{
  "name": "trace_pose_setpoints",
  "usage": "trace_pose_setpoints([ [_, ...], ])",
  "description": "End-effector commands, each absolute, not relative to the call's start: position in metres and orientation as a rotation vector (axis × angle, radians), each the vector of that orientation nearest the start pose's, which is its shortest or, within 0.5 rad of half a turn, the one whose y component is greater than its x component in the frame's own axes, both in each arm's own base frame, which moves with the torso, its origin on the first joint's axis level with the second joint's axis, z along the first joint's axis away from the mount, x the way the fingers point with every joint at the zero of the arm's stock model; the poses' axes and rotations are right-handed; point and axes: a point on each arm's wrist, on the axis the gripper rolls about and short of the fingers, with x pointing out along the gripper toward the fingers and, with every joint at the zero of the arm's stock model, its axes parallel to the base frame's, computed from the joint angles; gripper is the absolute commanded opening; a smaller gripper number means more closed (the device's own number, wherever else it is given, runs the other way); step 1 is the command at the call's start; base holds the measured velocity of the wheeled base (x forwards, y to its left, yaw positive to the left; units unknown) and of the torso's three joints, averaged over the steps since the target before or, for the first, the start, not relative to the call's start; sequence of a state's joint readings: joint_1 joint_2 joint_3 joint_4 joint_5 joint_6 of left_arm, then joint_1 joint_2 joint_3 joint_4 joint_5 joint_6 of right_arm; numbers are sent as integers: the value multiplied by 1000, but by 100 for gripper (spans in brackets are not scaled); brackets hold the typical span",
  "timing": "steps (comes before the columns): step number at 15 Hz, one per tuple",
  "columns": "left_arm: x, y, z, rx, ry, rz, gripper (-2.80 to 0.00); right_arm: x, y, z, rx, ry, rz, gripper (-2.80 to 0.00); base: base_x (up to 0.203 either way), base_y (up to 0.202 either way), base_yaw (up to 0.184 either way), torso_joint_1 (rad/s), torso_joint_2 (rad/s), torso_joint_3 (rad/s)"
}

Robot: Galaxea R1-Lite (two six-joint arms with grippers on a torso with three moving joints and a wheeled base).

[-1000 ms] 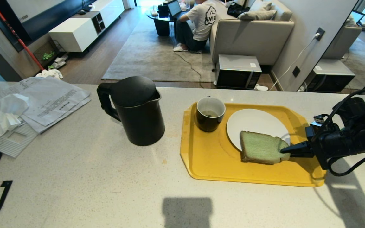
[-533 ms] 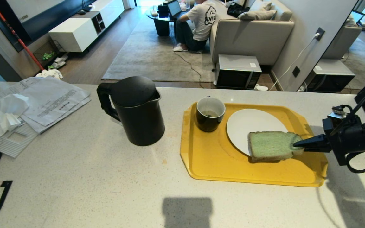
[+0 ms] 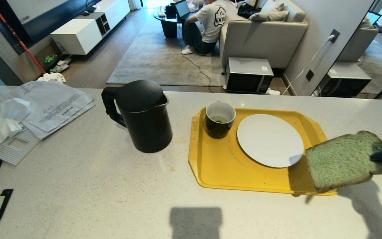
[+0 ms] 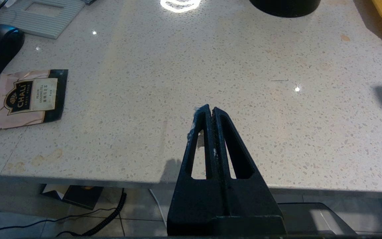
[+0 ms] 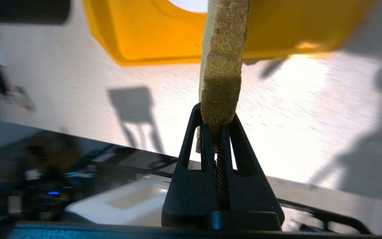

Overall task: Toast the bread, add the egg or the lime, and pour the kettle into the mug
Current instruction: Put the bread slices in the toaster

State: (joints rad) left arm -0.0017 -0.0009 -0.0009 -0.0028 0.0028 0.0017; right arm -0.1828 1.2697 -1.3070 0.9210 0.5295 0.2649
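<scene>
**Bread in the air off the tray's corner**

The bread (image 3: 342,161) hangs tilted above the near right corner of the yellow tray (image 3: 217,166), pinched at its crust by the right gripper (image 5: 218,127). On the tray: a bare white plate (image 3: 270,140) and the mug (image 3: 220,119). The kettle (image 3: 141,116) stands left of the tray. The left gripper (image 4: 210,111), pressed together and holding nothing, sits over the worktop (image 3: 95,186).

A speckled, polished stone-like counter (image 3: 88,186) is seen under a matt black kettle (image 3: 141,116), a smooth yellow plastic tray (image 3: 217,166), a glossy white plate (image 3: 267,137) and a glossy black mug (image 3: 219,121), while the bread (image 3: 342,161) is shown porous, with a rough crust.
</scene>
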Motion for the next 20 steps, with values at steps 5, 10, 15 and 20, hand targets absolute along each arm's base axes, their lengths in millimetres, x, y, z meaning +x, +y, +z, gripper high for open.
trace_pose_setpoints([
  [5,-23,0,76,2,-5,2,-280,39,-2,303,-1,717,85,-280,0,0,0,0,0,0],
  [10,-23,0,76,2,-5,2,-280,38,-4,310,-60,702,32,-280,0,0,0,0,0,0],
  [15,-23,0,76,2,-5,2,-280,40,-4,311,-70,705,26,-280,0,0,0,96,-186,-76],
  [20,-23,0,76,2,-5,2,-280,40,-4,311,-72,703,26,-280,1,-10,161,177,-314,-143],
])
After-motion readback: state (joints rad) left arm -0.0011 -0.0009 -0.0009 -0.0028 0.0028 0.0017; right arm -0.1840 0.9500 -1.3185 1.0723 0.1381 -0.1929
